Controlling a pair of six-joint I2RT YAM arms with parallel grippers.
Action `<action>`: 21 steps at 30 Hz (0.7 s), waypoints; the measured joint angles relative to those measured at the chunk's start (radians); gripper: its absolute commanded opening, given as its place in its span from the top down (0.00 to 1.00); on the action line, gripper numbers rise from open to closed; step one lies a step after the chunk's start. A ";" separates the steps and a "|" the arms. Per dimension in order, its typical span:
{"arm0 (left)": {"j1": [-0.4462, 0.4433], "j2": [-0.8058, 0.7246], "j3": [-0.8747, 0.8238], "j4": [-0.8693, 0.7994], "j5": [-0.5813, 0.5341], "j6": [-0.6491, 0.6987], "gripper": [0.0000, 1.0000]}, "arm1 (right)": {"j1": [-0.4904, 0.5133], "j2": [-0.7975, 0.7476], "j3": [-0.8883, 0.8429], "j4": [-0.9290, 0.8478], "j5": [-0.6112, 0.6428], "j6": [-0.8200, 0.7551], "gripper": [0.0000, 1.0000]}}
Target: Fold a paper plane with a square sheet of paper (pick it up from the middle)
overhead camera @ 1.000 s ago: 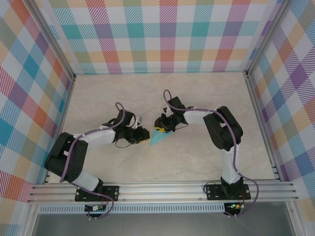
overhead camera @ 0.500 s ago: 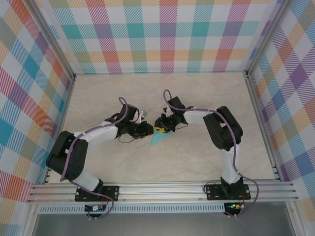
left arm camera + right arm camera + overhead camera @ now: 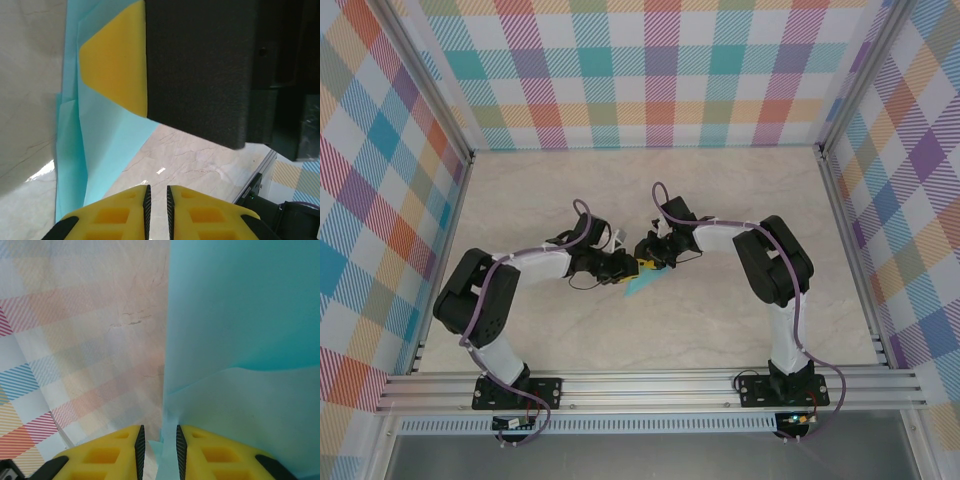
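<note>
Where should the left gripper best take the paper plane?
Probably the free pointed end of the paper plane, coming from the left with jaws across its folded edge: the right gripper is part open over the wide end, so the point is free.

From above, the upper part of the paper plane (image 3: 639, 289) is hidden under the left gripper (image 3: 626, 272) and the right gripper (image 3: 644, 266); its folds are too small to tell. In the right wrist view the picture's edges cut it off, and the checked wall (image 3: 45, 365) behind is blurred.

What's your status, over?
Right claw part open at paper plane. Left claw nearly shut, empty, alongside. Nothing in the way.
</note>
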 measured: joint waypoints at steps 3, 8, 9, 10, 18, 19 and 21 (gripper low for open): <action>-0.003 0.030 0.003 0.015 0.020 -0.008 0.82 | 0.000 0.000 0.000 0.000 0.000 0.000 0.74; -0.003 0.073 0.016 0.021 0.039 -0.011 0.82 | 0.000 0.000 0.000 0.000 0.000 0.000 0.74; -0.003 0.080 0.016 0.019 0.039 -0.011 0.83 | 0.000 0.000 0.000 0.000 0.000 0.000 0.74; -0.003 0.086 0.016 0.016 0.036 -0.007 0.83 | 0.000 0.000 0.000 0.000 0.000 0.000 0.74; -0.003 0.116 0.009 -0.005 0.024 0.033 0.85 | 0.000 0.001 0.000 0.000 0.000 0.000 0.74; -0.003 0.116 0.004 -0.004 0.021 0.038 0.85 | 0.000 0.001 0.000 0.000 0.000 0.000 0.74; -0.001 0.116 -0.006 0.001 0.019 0.046 0.85 | 0.000 0.001 0.000 0.000 0.000 0.000 0.74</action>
